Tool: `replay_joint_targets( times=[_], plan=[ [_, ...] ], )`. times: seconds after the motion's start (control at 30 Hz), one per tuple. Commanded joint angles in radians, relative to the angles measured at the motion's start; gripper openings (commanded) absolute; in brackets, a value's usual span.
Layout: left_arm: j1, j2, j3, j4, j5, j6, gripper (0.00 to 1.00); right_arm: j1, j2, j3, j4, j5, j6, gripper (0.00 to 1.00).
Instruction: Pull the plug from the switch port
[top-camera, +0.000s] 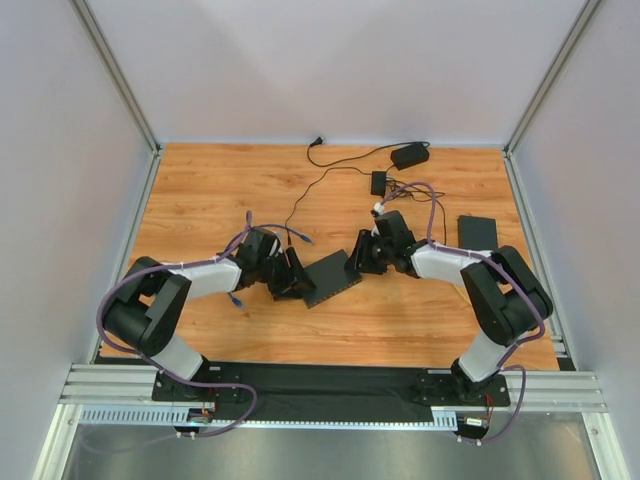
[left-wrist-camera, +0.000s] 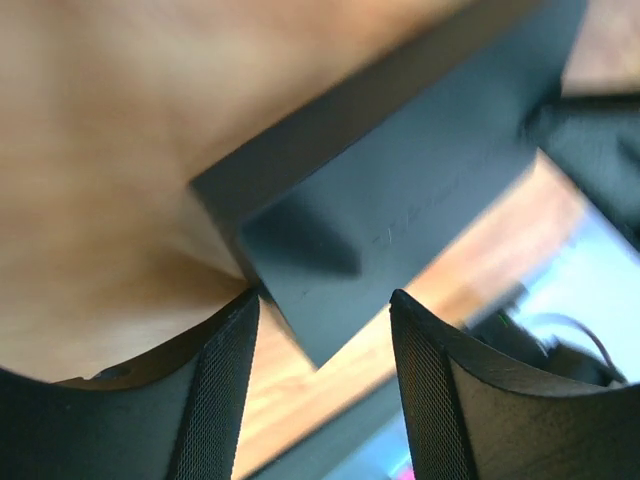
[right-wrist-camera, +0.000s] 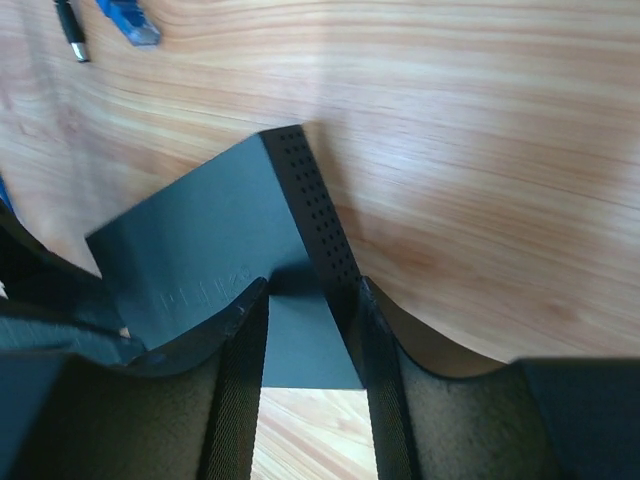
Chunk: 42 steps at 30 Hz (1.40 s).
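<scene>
Wood-grain tabletop (top-camera: 250, 190) fills my view; near its middle lies the switch (top-camera: 333, 279). My right gripper (right-wrist-camera: 305, 400) pinches one corner. My left gripper (left-wrist-camera: 325, 400) straddles the opposite end, fingers spread, possibly touching, though blur hides contact.

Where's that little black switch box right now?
In the overhead view the switch sits mid-table between the two arms, with the left tool and right tool at its ends.

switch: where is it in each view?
Top external: the switch lies centre, between the left gripper and right gripper.
Left wrist: dark slab running from centre to upper right.
Right wrist: centre-left, perforated side facing right.
Shared landmark: the wood-grain tabletop.
</scene>
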Motion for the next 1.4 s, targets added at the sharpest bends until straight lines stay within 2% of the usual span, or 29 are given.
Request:
replay_joint_targets(
  times=[0.0, 0.3, 0.5, 0.57, 0.67, 0.77, 0.97, 1.2, 1.37],
  plan=[
    [0.042, -0.02, 0.14, -0.141, -0.205, 0.211, 0.63, 0.125, 0.056, 0.026, 0.017, -0.192, 0.161, 0.41],
    [0.127, 0.046, 0.241, -0.224, -0.192, 0.328, 0.63, 0.212, 0.122, 0.081, 0.123, -0.166, 0.273, 0.41],
    [0.131, 0.006, 0.226, -0.267, -0.226, 0.354, 0.63, 0.206, 0.122, 0.165, -0.056, -0.099, 0.169, 0.45],
    [0.13, -0.043, 0.213, -0.283, -0.258, 0.367, 0.65, 0.206, 0.093, 0.176, -0.088, -0.083, 0.144, 0.49],
    [0.131, -0.125, 0.213, -0.329, -0.292, 0.404, 0.7, 0.198, 0.035, 0.194, -0.206, 0.027, 0.092, 0.59],
    [0.131, -0.221, 0.21, -0.384, -0.3, 0.435, 0.72, 0.176, -0.05, 0.193, -0.314, 0.117, 0.041, 0.66],
    [0.13, -0.389, 0.183, -0.45, -0.271, 0.447, 0.72, 0.03, -0.219, 0.181, -0.467, 0.2, -0.039, 0.71],
    [0.085, -0.524, 0.121, -0.411, -0.146, 0.404, 0.72, -0.307, -0.314, 0.187, -0.565, 0.254, -0.068, 0.7],
    [0.01, -0.569, 0.1, -0.384, -0.109, 0.383, 0.71, -0.459, -0.338, 0.204, -0.556, 0.363, -0.065, 0.69]
  ],
)
